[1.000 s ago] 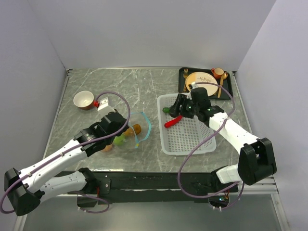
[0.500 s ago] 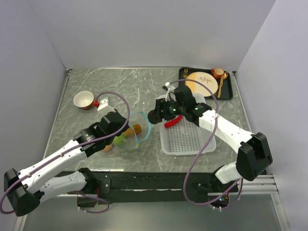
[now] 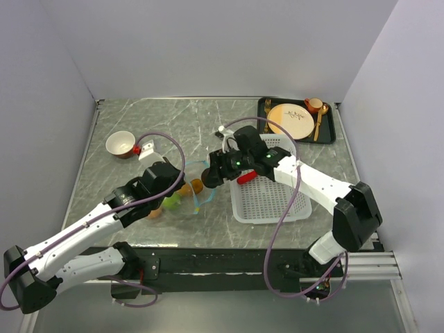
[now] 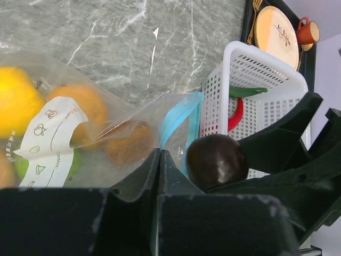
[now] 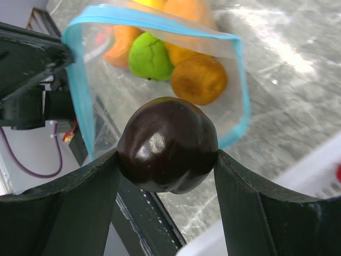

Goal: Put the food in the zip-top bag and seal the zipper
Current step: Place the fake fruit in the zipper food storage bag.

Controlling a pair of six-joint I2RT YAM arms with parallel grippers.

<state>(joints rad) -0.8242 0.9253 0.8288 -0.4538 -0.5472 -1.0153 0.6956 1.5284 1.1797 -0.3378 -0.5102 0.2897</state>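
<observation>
The clear zip-top bag (image 4: 64,133) lies on the marble table, its mouth held open toward the right. Its blue zipper (image 4: 178,120) forms a loop, also seen in the right wrist view (image 5: 80,90). My left gripper (image 4: 160,154) is shut on the bag's near mouth edge. In the bag lie yellow (image 4: 16,98), orange (image 4: 80,106), brown (image 5: 198,80) and lime-green (image 5: 150,56) rounds. My right gripper (image 5: 168,145) is shut on a dark brown round fruit (image 5: 168,145) right in front of the mouth (image 3: 208,177). A red pepper (image 3: 248,176) and a green pepper (image 4: 248,91) lie in the basket.
The white mesh basket (image 3: 267,201) stands just right of the bag. A black tray (image 3: 329,132) at the back right holds a tan plate (image 3: 291,119), a red mug (image 3: 313,105) and cutlery. A small bowl (image 3: 121,143) sits at the back left.
My right gripper has moved left from over the basket to the bag's mouth, carrying the dark brown fruit. My left gripper has kept its hold on the bag.
</observation>
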